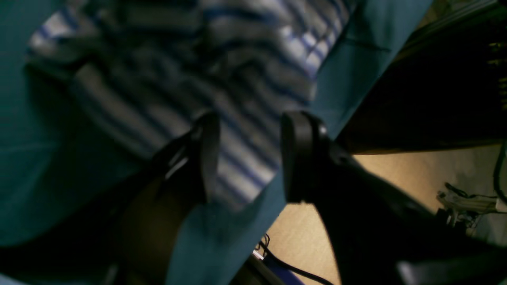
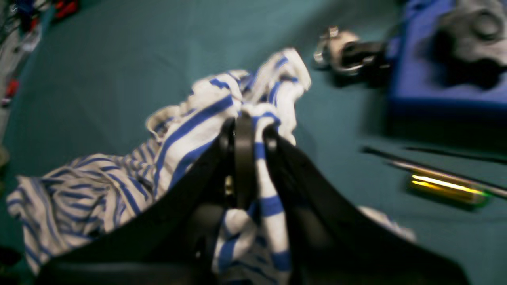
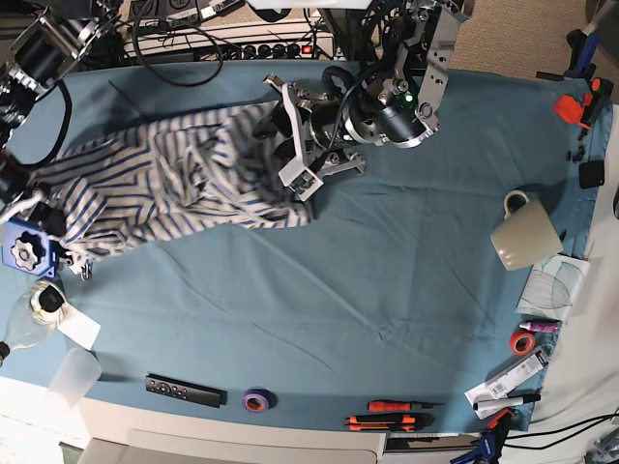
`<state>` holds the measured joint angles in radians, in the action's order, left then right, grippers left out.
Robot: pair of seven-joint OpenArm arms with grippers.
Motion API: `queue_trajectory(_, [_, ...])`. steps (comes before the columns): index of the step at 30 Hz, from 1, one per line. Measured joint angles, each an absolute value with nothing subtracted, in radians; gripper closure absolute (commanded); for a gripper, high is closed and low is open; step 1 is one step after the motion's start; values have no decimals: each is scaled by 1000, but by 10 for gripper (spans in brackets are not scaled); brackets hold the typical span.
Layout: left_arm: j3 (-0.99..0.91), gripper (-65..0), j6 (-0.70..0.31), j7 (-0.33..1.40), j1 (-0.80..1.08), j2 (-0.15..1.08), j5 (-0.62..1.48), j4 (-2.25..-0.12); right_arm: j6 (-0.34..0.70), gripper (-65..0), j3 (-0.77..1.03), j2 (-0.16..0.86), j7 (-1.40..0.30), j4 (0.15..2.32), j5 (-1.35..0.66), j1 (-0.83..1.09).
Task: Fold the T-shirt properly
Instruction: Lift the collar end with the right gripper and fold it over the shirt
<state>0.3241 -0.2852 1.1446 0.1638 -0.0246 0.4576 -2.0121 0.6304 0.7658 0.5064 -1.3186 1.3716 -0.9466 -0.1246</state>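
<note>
T-shirt (image 2: 190, 130) bunched inside right pincer (image 2: 248, 130)

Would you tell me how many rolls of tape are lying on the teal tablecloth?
2: a purple tape roll by the front edge, an orange tape roll near the right edge; others may be hidden.

Noted on teal-covered counter (image 3: 387, 290): cream mug (image 3: 523, 235) near right edge, handle up. Black remote (image 3: 184, 390) and purple tape roll (image 3: 256, 399) along front edge. Orange-handled tools (image 3: 392, 414) further right. Clear cup (image 3: 75, 375) at front-left corner. Red tape roll (image 3: 523, 342) by front-right corner.
</note>
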Motion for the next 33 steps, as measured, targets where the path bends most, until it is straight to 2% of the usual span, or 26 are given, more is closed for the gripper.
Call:
queue_trajectory(4, [324,-266,-285,1145,172,-25,458,-2012,625,0,725,539,-1316,1346,-934,-154])
queue_trajectory(7, [324,-266,-285,1145,175,-25,458,-2012,624,0,669,538,-1360,1345,-999,-154])
queue_trajectory(13, [324,-266,-285,1159,175,-24,457,-2016,682,0,531,534,-1418,1343,-1223,-161])
queue_trajectory(18, [321,-266,-286,1151,221,-25,402,-2123,697,0,483,534,-1421,1344,-1461,-166])
queue_trajectory(21, [320,-266,-281,1142,253,-20,292,-2183,696,0,483,535,-1422,1362,-1441,-166])
queue_trajectory(27, [320,-266,-262,1118,286,54,271,-2207,697,0,474,538,-1421,1460,-1453,-163])
queue_trajectory(33, [320,-266,-262,1121,302,53,276,-2218,697,0,335,539,-1423,1466,-1445,-161])
